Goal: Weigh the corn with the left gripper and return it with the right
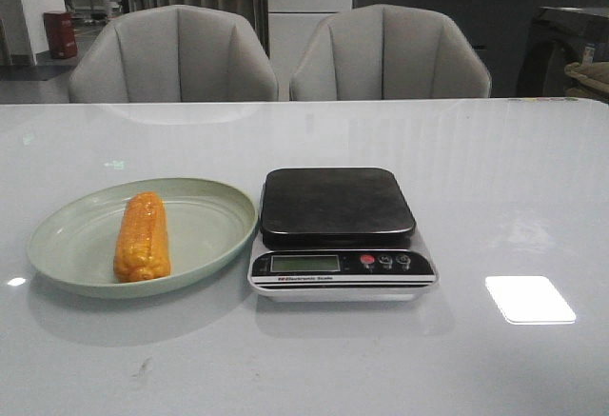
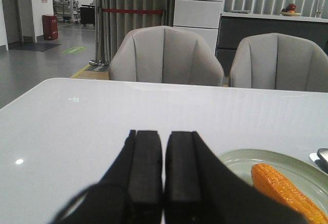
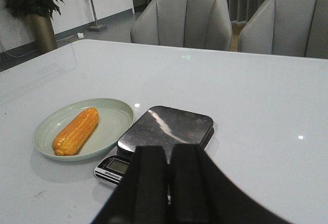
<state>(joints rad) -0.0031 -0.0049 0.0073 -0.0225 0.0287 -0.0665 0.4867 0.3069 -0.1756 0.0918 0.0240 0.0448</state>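
Observation:
The orange-yellow corn (image 1: 142, 237) lies lengthwise in the pale green plate (image 1: 205, 211) at the table's left. It also shows in the left wrist view (image 2: 284, 191) and the right wrist view (image 3: 76, 130). A kitchen scale (image 1: 337, 230) with a dark, bare platform stands right of the plate, touching its rim. My left gripper (image 2: 163, 134) is shut and empty, above bare table left of the plate (image 2: 241, 161). My right gripper (image 3: 167, 151) is shut and empty, above the near side of the scale (image 3: 169, 125). Neither gripper shows in the front view.
Two grey chairs (image 1: 171, 54) (image 1: 388, 52) stand behind the table's far edge. A bright light patch (image 1: 529, 299) lies on the white tabletop right of the scale.

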